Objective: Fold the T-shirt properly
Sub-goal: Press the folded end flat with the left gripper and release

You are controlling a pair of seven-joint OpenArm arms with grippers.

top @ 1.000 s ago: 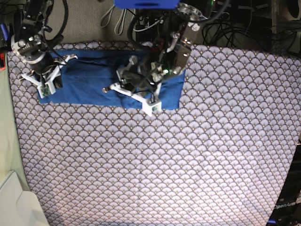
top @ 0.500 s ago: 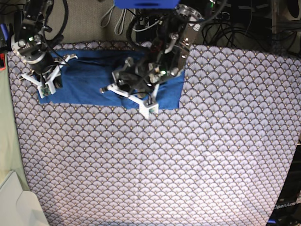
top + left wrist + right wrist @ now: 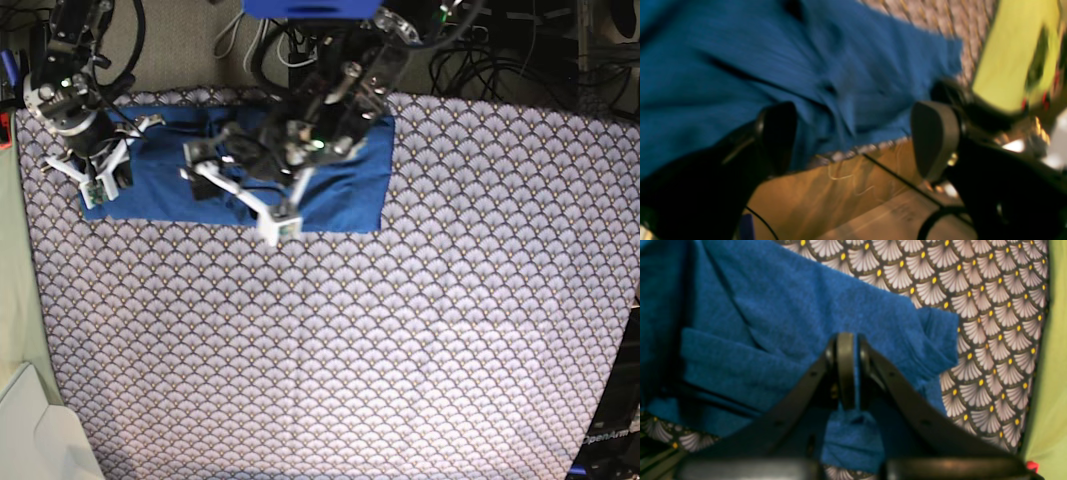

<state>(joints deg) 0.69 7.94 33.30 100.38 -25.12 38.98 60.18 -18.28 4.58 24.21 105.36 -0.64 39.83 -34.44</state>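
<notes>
The blue T-shirt lies folded into a long strip along the far edge of the table. My right gripper is at the strip's left end; in the right wrist view the right gripper is shut and empty above the T-shirt near its corner. My left gripper hovers over the strip's middle-left part. In the blurred left wrist view the left gripper is open and empty, its jaws wide apart above the T-shirt near the far hem.
The scallop-patterned tablecloth covers the table. A green surface runs along the left edge, with a white object at the near left corner. Cables and equipment crowd the space behind the far edge.
My left arm has shifted slightly leftward over the shirt. The right arm has not moved.
</notes>
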